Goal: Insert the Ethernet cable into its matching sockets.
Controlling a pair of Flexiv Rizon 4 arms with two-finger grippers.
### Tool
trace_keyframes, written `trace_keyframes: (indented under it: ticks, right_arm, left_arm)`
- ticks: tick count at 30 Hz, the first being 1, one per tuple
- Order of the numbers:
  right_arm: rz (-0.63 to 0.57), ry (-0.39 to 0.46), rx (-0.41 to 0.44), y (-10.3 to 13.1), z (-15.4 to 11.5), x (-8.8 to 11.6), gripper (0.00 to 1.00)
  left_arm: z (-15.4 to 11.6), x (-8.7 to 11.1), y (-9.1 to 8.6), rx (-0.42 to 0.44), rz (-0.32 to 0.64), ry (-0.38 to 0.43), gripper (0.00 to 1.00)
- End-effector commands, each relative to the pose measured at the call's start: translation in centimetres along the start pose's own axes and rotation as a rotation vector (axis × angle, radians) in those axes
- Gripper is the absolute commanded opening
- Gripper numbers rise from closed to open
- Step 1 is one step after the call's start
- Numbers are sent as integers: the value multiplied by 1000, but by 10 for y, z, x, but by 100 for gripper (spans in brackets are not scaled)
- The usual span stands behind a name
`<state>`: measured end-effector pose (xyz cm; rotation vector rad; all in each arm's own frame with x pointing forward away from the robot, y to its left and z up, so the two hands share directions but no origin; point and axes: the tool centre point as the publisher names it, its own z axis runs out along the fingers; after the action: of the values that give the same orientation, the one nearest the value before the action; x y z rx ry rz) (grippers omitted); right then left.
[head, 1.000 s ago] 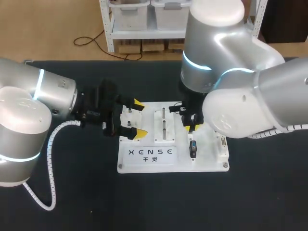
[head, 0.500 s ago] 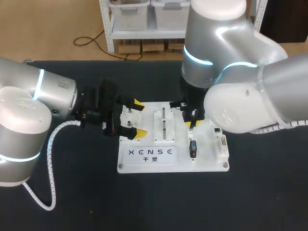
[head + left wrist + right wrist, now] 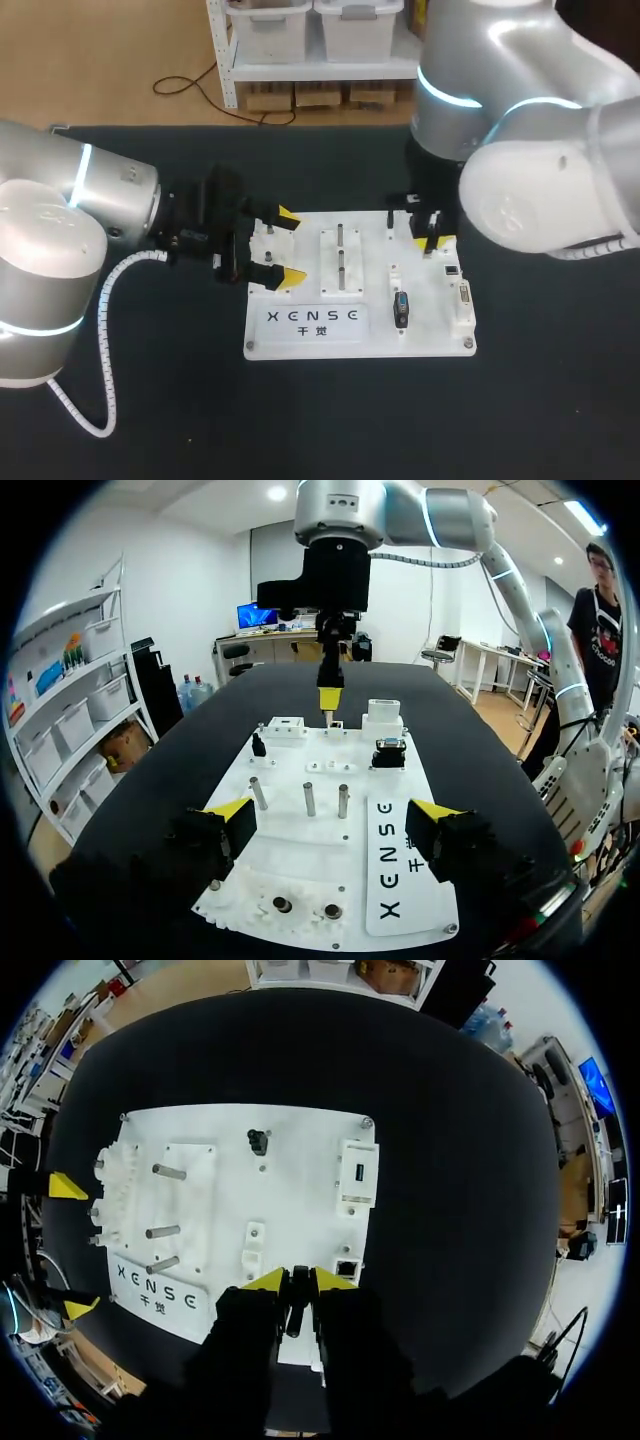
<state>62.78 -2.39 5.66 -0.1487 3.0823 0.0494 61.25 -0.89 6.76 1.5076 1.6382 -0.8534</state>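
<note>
- Currently, you find the right claw (image 3: 430, 232) over the far right part of the white board (image 3: 430, 338), which lies flat on the black table (image 3: 150, 410).
- Check the right wrist view: the yellow-tipped fingers are clamped on a slim dark piece, one finger on each side. This is the Ethernet cable (image 3: 294, 1305). Only a short length of it shows, so you cannot make out its shape.
- Locate the socket (image 3: 452, 270), a small dark opening in a white block at the board's right edge. In the right wrist view it sits just beside the right claw and apart from the Ethernet cable.
- In the left wrist view the right claw hangs at the board's far end with its fingers pointing down. You cannot tell there whether its tip touches the board.
- Find the left claw (image 3: 288, 247) at the board's left edge. Its fingers stand wide apart and hold nothing. The left end of the board lies below and between them.
- Note the three metal pegs (image 3: 340, 262). They stand upright in a row at mid-board, between the two claws.
- Note the dark connector (image 3: 401, 308), seated in the board near its front edge, to the right of the printed label. It stands apart from both claws.
</note>
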Motion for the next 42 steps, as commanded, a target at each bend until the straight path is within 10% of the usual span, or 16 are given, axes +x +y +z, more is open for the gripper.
trace_keyframes:
  ticks: [1,42]
  right_arm:
    - [9,-10,-2,-9,0,5,0]
    - [46,35,29,-33,26,5,0]
  left_arm:
    - [0,2,-1,-3,3,-6,100]
    - [0,2,-1,-3,3,-6,100]
